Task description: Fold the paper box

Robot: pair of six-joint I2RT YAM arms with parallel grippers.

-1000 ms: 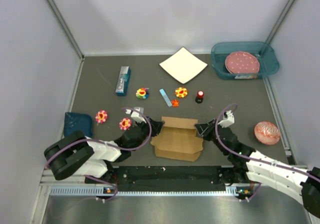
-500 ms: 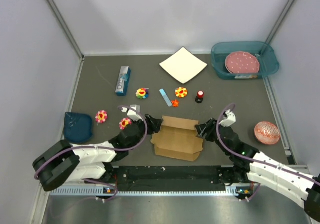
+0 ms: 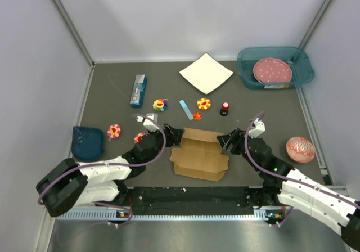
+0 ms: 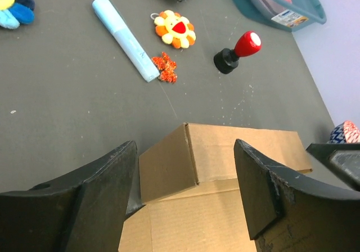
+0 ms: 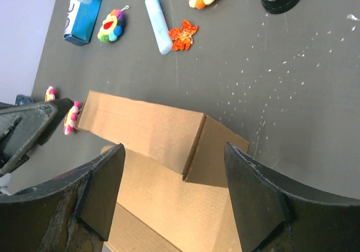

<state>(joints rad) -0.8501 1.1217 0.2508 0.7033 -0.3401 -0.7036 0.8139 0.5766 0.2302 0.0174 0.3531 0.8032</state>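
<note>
The paper box (image 3: 199,155) is brown cardboard, partly folded, lying near the front middle of the table with its far wall and side flaps raised. My left gripper (image 3: 175,135) is open at the box's far left corner (image 4: 169,170). That corner shows between the fingers (image 4: 107,190) without touching them. My right gripper (image 3: 228,140) is open at the far right corner (image 5: 194,145), and its fingers (image 5: 253,190) straddle the raised wall (image 5: 140,128) with gaps on both sides. Neither gripper holds anything.
Beyond the box lie a pale blue tube (image 3: 186,109), a red-topped stamp (image 3: 225,108) and several small flower toys (image 3: 203,103). A blue carton (image 3: 138,90), a white square sheet (image 3: 206,73) and a teal bin (image 3: 246,75) stand farther back. A patterned ball (image 3: 300,149) sits right, a dark blue object (image 3: 88,141) left.
Both grippers have opened wide and let go of the box's sides. Both have shifted slightly toward the box's far corners. The box has stayed in place.
</note>
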